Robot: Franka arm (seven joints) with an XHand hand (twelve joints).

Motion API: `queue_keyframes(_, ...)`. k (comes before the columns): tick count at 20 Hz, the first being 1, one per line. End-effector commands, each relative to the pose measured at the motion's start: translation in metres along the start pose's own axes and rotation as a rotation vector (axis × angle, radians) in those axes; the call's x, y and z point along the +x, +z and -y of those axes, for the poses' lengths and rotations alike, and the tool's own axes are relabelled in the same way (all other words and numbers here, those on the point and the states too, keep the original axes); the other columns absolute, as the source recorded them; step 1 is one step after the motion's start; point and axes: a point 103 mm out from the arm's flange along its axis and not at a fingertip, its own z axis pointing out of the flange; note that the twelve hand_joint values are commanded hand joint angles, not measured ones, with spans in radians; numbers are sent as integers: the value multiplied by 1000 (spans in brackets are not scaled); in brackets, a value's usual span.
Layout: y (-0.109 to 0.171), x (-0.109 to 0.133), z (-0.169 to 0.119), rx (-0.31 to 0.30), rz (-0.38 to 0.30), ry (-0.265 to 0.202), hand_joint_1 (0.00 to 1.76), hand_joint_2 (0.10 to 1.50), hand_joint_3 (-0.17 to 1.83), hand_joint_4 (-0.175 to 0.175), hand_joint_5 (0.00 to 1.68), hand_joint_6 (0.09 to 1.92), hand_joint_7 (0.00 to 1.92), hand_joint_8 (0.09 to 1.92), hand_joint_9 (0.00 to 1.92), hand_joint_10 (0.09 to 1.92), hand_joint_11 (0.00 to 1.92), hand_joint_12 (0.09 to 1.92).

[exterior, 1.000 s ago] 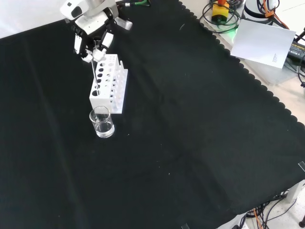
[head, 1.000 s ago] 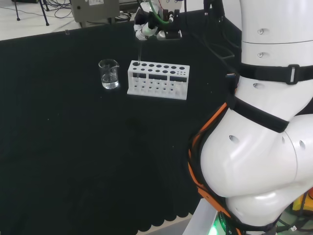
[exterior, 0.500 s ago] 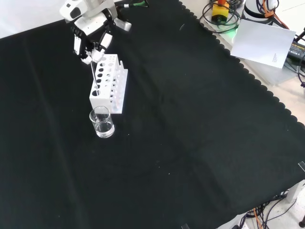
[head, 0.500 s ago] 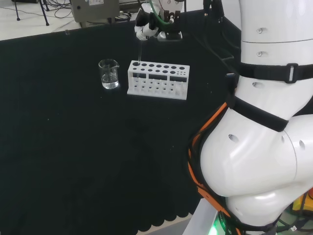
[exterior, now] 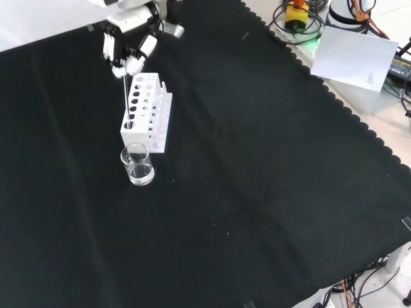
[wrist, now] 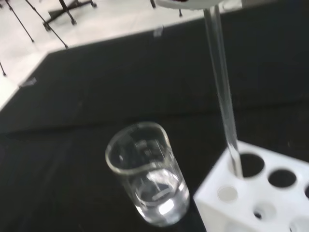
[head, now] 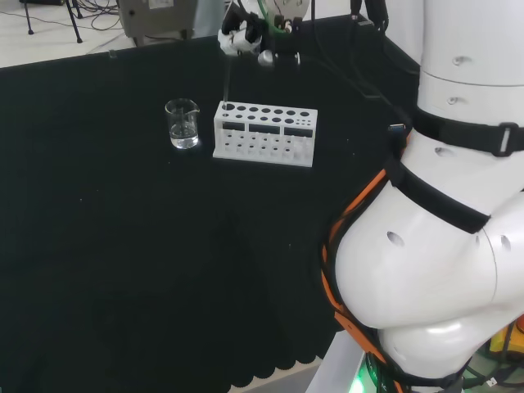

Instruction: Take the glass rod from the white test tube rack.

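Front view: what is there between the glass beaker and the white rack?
Nothing: the beaker's rim overlaps the near end of the rack in the front view.

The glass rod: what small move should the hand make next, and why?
Probably a little more straight lift. The hand pinches the top of the glass rod, but in the wrist view the rod's lower end is at the mouth of a corner hole of the white test tube rack, beside the beaker. Moving sideways now could catch the rim.
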Motion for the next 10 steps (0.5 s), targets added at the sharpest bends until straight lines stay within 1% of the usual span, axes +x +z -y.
queue_keyframes(1,-41,39,11,-67,2,-28,1306,1115,-175,-175,1248,290,1164,1045,1702,804,1736,608)
queue_keyframes(6,-65,54,24,-8,63,-10,1306,1116,-175,-175,1252,275,1159,1053,1703,798,1738,606)
queue_keyframes(10,-80,60,34,-7,85,-7,1306,1117,-175,-175,1259,257,1157,1058,1711,790,1742,612)
